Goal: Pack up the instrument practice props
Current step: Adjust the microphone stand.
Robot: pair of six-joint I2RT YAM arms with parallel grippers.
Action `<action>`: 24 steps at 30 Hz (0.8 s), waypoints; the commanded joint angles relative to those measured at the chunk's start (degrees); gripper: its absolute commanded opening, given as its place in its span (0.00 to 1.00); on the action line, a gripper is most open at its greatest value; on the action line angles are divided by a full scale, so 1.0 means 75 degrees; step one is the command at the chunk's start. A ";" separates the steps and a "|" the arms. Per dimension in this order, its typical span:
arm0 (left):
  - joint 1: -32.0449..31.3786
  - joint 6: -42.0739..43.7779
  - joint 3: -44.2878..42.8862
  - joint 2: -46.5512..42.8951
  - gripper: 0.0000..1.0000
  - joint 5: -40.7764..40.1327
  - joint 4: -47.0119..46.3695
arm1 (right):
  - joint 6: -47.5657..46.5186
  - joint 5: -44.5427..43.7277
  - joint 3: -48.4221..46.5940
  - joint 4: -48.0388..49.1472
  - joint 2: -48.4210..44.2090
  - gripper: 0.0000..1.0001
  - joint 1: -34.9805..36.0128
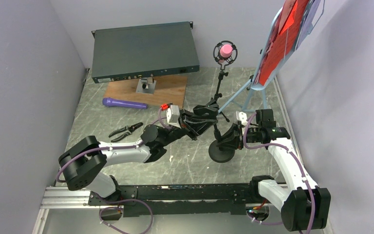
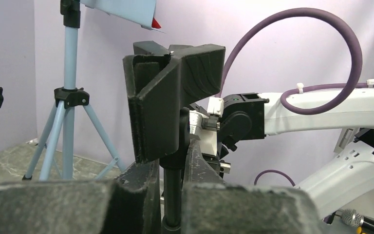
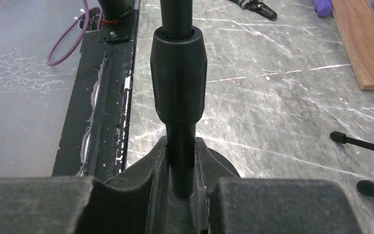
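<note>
The black round-base mic holder (image 1: 221, 152) stands mid-table between both arms. My left gripper (image 1: 205, 119) is shut on its upper pole (image 2: 172, 195), just under the empty black clip (image 2: 175, 102). My right gripper (image 1: 230, 138) is shut on the pole (image 3: 181, 163) low down, below the collar (image 3: 177, 78) and just above the base. The pink microphone (image 1: 225, 50) sits in the black tripod mic holder (image 1: 219, 87) behind. The light-blue music tripod (image 1: 253, 92) carries red music sheets (image 1: 285, 34). A purple microphone (image 1: 124, 103) lies at the left.
A dark green rack box (image 1: 143, 51) rests at the back over a brown wooden board (image 1: 148, 90). Pliers (image 1: 125, 130) lie near the left arm. Grey walls close in on both sides. The tripod holder's feet (image 3: 343, 138) stand close behind my right gripper.
</note>
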State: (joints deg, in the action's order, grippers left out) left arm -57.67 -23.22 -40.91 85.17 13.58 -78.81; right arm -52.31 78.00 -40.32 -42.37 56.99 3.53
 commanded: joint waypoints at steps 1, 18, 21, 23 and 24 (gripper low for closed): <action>-0.0005 0.0067 -0.0213 -0.0027 0.00 0.0282 -0.0297 | 0.0018 0.0558 -0.0203 0.0379 -0.0125 0.00 -0.0014; -0.0196 -0.0389 0.0244 0.0940 0.00 0.1443 0.1382 | 0.0645 0.0622 -0.0227 0.0736 -0.0099 0.00 -0.0036; -0.0197 -0.0535 0.0317 0.0988 0.23 0.1419 0.1265 | 0.0658 0.0616 -0.0217 0.0749 -0.0087 0.00 -0.0048; -0.0197 -0.0539 0.0439 0.0836 0.45 0.1206 0.1152 | 0.0659 0.0616 -0.0217 0.0751 -0.0087 0.00 -0.0048; -0.0197 -0.0477 0.0472 0.0727 0.54 0.1096 0.1193 | 0.0656 0.0616 -0.0215 0.0754 -0.0084 0.00 -0.0043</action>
State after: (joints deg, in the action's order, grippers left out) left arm -58.30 -25.65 -39.59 90.96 18.79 -74.08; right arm -47.44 77.28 -40.12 -41.85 57.10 3.79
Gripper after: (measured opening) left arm 0.396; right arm 0.200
